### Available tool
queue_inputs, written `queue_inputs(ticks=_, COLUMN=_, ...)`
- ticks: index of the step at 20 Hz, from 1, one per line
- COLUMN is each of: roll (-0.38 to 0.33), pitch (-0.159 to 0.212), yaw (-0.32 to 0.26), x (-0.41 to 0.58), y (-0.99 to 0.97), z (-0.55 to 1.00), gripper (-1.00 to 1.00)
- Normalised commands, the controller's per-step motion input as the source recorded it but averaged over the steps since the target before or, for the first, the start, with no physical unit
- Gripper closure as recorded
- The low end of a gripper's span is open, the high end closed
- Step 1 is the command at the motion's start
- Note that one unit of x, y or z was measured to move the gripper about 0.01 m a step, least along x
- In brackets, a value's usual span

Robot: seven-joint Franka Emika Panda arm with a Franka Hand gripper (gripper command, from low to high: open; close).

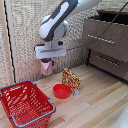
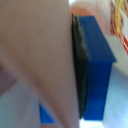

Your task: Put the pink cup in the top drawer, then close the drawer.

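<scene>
My gripper (image 1: 47,63) hangs under the white arm at the exterior view's left-centre, shut on the pale pink cup (image 1: 46,67), which is lifted above the wooden floor. In the wrist view the cup's pink wall (image 2: 35,55) fills most of the picture, pressed against a blue-tipped finger (image 2: 95,65). The brown chest of drawers (image 1: 107,42) stands at the exterior view's right. Its top drawer (image 1: 105,32) with a silver bar handle is pulled out and its dark inside shows.
A red basket (image 1: 26,102) sits at the exterior view's lower left. A shallow red bowl (image 1: 62,91) lies below the gripper, with a colourful packet (image 1: 71,79) standing just beside it. A woven screen is behind.
</scene>
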Motion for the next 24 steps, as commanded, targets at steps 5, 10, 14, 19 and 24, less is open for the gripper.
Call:
queue_inputs(ticks=5, roll=0.0, pitch=0.14, yaw=-0.073, x=0.283, y=-0.07, z=0.92, gripper=1.0)
queue_inputs(ticks=10, roll=-0.023, pitch=0.091, yaw=-0.104, x=0.122, y=-0.13, z=0.99, gripper=1.0)
queue_inputs(ticks=14, roll=-0.052, pitch=0.064, yaw=-0.083, x=0.004, y=-0.14, z=1.0, gripper=1.0)
queue_inputs(ticks=19, roll=-0.049, pitch=0.059, yaw=-0.043, x=0.0, y=-0.17, z=1.0, gripper=1.0)
queue_inputs(ticks=24, roll=-0.047, pitch=-0.01, yaw=0.03, x=0.009, y=-0.24, z=0.88, gripper=1.0)
